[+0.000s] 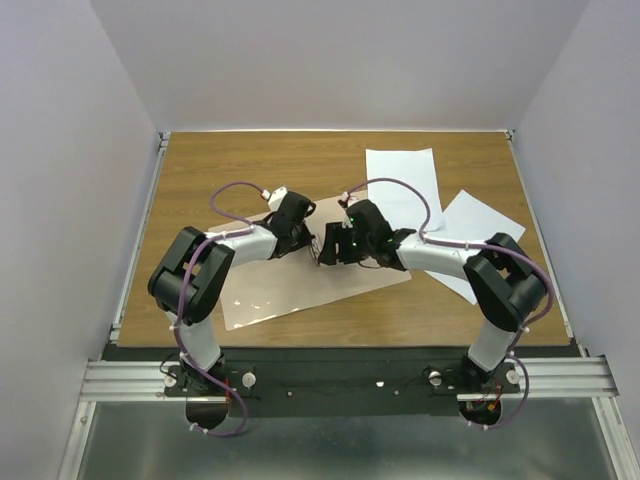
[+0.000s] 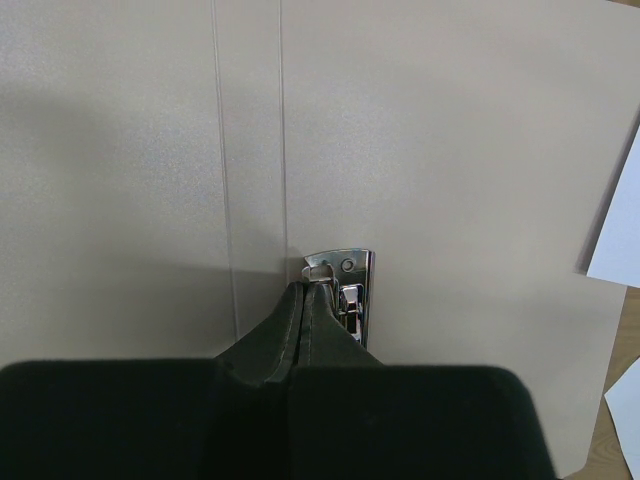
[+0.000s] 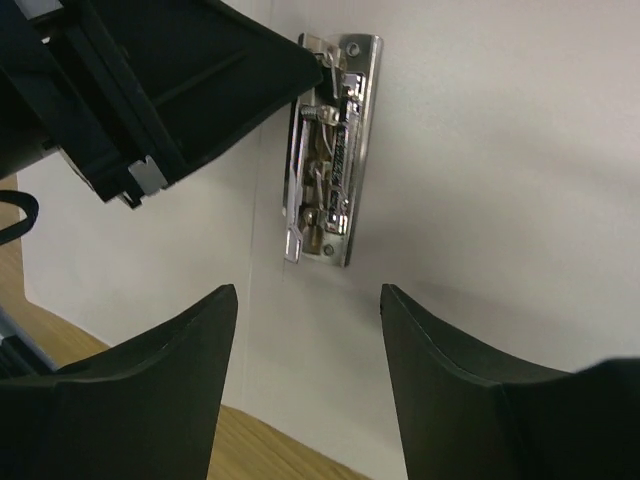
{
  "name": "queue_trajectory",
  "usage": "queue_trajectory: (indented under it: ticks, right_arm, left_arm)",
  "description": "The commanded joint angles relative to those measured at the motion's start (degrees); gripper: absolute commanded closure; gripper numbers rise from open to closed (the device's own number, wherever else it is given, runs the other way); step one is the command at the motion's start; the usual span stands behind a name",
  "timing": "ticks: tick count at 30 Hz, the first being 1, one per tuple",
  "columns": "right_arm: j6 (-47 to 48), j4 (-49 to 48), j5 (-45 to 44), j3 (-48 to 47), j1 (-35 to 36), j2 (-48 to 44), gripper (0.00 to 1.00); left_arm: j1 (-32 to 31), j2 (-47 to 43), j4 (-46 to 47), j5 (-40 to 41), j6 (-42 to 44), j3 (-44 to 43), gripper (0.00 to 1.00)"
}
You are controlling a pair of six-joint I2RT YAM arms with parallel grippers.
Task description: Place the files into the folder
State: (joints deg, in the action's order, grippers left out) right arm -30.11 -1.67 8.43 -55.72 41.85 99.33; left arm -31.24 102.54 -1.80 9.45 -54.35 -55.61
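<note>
Wood surface (image 1: 200,170) carries everything, and the folder (image 1: 290,295) lies flat on it in the middle, just in front of both arms. Its pinkish-tan face is mostly bare; nothing is filed on it. The files, two white sheets, lie at the far right: one (image 1: 405,185) further back and reaching over the folder's edge, the other (image 1: 480,225) nearer the right arm, corners overlapping.

Judging from this, loading has not begun. The step in hand looks like working the folder's metal clip (image 3: 330,150) so paper can go under it.

The left hand (image 2: 305,290) is closed, its fingertips pressed together against the clip's top end. Whether they pinch the small lever there or only push on it cannot be told. The right hand (image 3: 310,340) hovers over the folder just below the clip's lower end, fingers spread with nothing between them.

The next move probably calls for lifting or holding the clip's spring bar up, a small and stiff target. The folder needs to stay flat meanwhile, so it does not slide on the wood. After that the right hand would have to go to the sheets. Thin paper lying flat gives little edge to catch.

No brand, label or writing can be read anywhere. The clip shows only bright metal, rivets and a spring, and the sheets are blank.
</note>
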Motion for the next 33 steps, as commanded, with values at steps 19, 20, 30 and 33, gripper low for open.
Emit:
queue_trajectory:
  ticks: [19, 20, 30, 33]
  right_arm:
    - [1.6, -0.8, 3.6, -6.4, 1.4, 9.5, 0.65]
    - [1.5, -0.8, 3.8, -6.3, 1.4, 9.5, 0.65]
    - [0.8, -0.8, 4.5, -6.4, 1.6, 10.1, 0.68]
    - [0.8, -0.8, 4.8, -6.8, 1.7, 10.4, 0.69]
  left_arm:
    - [-0.4, -0.9, -0.7, -0.1, -3.3, 5.1, 1.0]
    - [-0.4, -0.9, -0.7, 0.0, -3.4, 5.3, 1.0]
    - [-0.4, -0.9, -0.5, 0.5, -4.1, 6.0, 1.0]
    - [-0.4, -0.9, -0.5, 0.6, -4.1, 6.0, 1.0]
